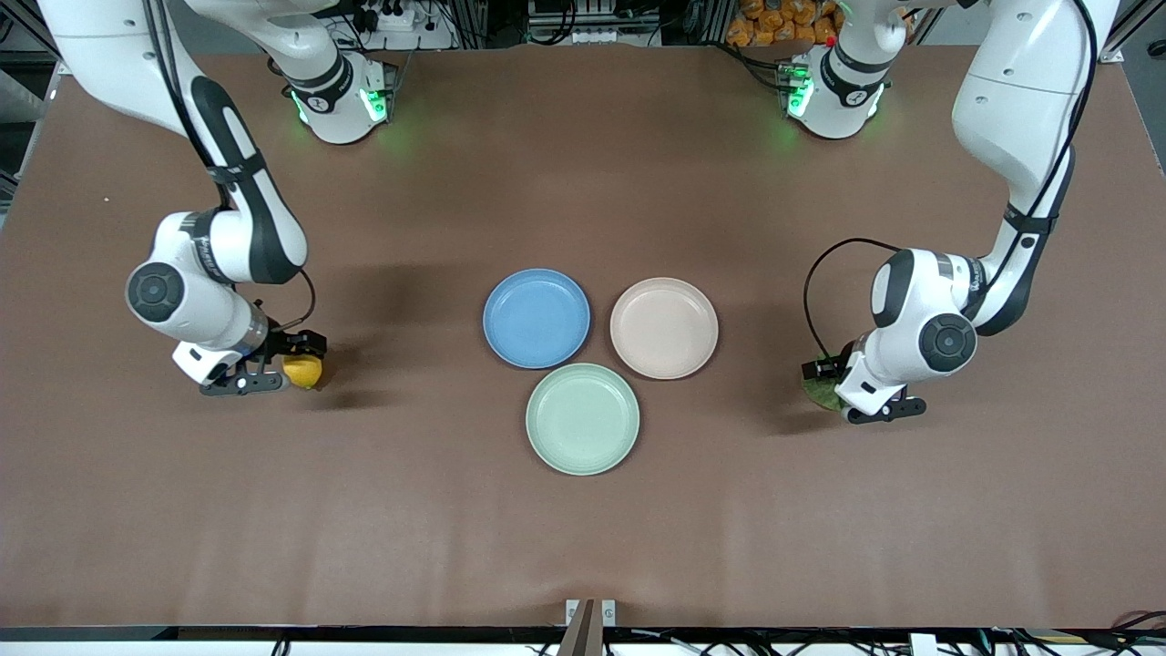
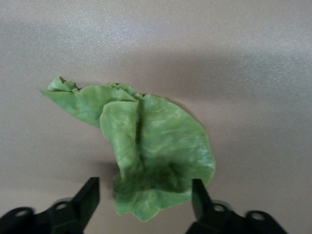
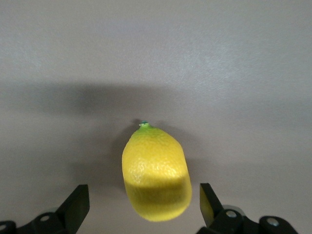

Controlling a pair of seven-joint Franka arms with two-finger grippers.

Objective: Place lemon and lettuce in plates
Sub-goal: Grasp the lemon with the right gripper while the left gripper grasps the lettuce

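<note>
The yellow lemon [image 1: 303, 371] lies on the brown table toward the right arm's end. My right gripper [image 1: 290, 364] is low over it and open; in the right wrist view the lemon [image 3: 155, 170] sits between the two spread fingers [image 3: 75, 207], with gaps on both sides. The green wrinkly lettuce [image 1: 819, 391] lies toward the left arm's end, partly hidden under my left gripper [image 1: 831, 383]. That gripper is open, and the leaf [image 2: 151, 151] lies between its fingers [image 2: 88, 196]. The blue plate [image 1: 536, 318] and the beige-pink plate [image 1: 664, 327] stand side by side mid-table, both empty.
A pale mint-green plate [image 1: 583, 418], empty, stands nearer the front camera than the other two and almost touches them. The table's front edge has a small bracket [image 1: 589, 615] at its middle. Both arm bases stand along the table's back edge.
</note>
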